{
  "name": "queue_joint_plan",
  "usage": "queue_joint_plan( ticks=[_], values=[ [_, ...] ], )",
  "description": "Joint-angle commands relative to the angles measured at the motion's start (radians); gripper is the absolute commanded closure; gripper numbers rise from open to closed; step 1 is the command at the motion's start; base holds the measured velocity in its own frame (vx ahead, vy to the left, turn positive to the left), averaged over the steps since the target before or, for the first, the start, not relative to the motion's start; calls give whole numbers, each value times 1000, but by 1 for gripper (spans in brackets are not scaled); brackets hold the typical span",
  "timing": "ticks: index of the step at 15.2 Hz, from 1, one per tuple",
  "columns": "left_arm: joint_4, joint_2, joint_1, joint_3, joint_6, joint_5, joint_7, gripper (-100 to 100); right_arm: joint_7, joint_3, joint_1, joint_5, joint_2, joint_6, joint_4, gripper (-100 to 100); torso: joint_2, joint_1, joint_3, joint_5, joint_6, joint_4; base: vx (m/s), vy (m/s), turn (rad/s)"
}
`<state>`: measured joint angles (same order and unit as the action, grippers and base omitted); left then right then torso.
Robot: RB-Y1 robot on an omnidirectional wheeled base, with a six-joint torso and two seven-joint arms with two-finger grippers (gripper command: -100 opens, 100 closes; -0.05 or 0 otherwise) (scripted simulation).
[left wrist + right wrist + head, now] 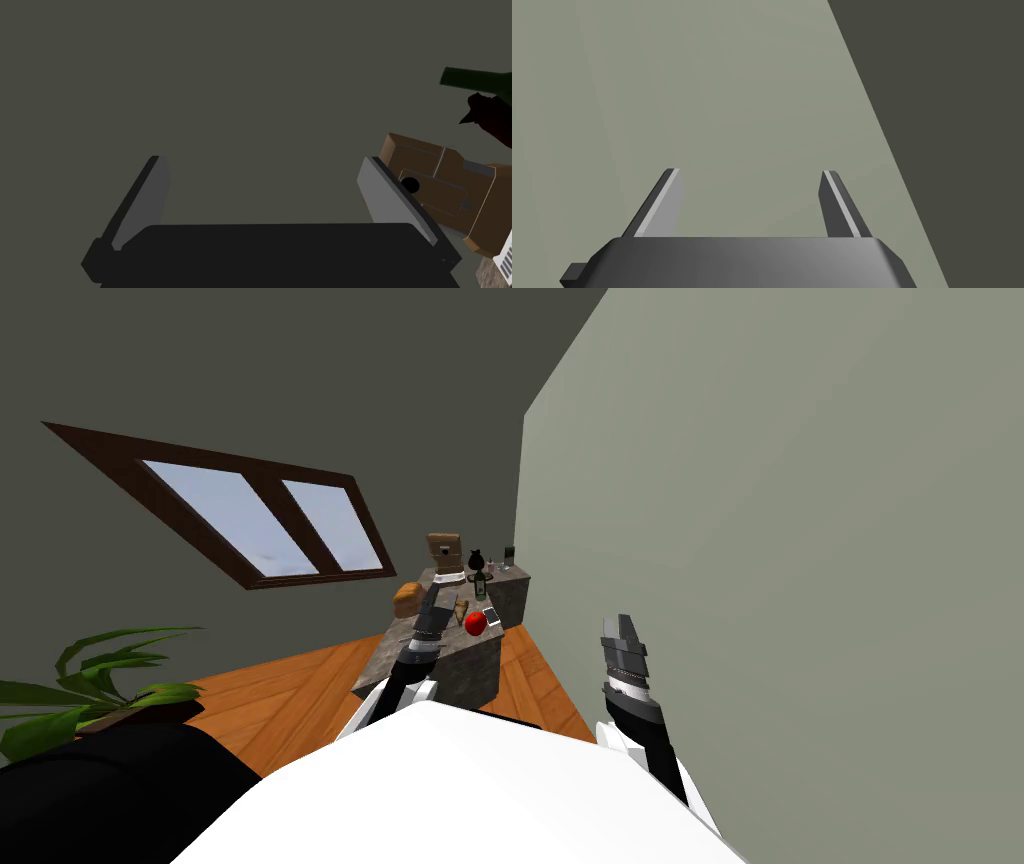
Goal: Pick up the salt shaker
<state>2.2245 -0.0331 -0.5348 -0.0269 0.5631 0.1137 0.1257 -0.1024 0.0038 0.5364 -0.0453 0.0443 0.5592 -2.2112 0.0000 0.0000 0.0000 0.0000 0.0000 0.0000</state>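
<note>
Standing in the corner where two walls meet, the bench [462, 676] is a grey, stone-like block on an orange wood floor [290, 688]. The dark wall [250, 378] on the left carries one window [265, 516] with two panes in a brown frame. The pale wall [800, 538] runs along the right. One plant [90, 688] sits near left.

On the bench: one red apple [475, 624], one loaf [407, 599], one green bottle [480, 584], one black jug [476, 558], one brown machine [444, 549] at the far end, and one white card [491, 616] just beside the apple. The shaker [497, 567] should be among the small pale pieces at the far right end, close to the pale wall (too small to single out).

The left claw [264, 162] hangs over the near half of the bench, between loaf and apple, its fingers spread wide with nothing between them; the machine shows just past one finger. The right claw [751, 172] is well right of the bench, facing the pale wall, fingers apart and holding nothing.
</note>
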Motion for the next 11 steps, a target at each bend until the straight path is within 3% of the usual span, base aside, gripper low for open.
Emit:
queue_joint_plan(
  ticks=[1, 2, 5, 6, 11],
  values=[
    [-11, -48, -3, 1, -7, 2, 2, -100, 0, 0, 0, 0, 0, 0, 0, 0, 0, 0, 0, 0, 0, 0, -3, 0, -42],
    [-11, -48, -3, 1, -7, 2, 2, -100, 0, 0, 0, 0, 0, 0, 0, 0, 0, 0, 0, 0, 0, 0, -5, 3, -53],
    [-39, -122, -9, 3, -26, 8, 8, -100, 0, 0, 0, 0, 0, 0, 0, 0, 1, 1, 0, 0, 0, 0, -10, 6, -68],
    [-39, -124, -9, 3, -26, 8, 8, -100, 0, 0, 0, 0, 0, 0, 0, 0, 1, 1, 0, 0, 0, 0, -13, 10, -61],
    [-99, -239, -23, 8, -64, 18, 18, -100, 0, 0, 0, 0, 0, 0, 0, 0, 1, 1, 1, 0, 0, 0, -13, 10, -88]
  ],
)
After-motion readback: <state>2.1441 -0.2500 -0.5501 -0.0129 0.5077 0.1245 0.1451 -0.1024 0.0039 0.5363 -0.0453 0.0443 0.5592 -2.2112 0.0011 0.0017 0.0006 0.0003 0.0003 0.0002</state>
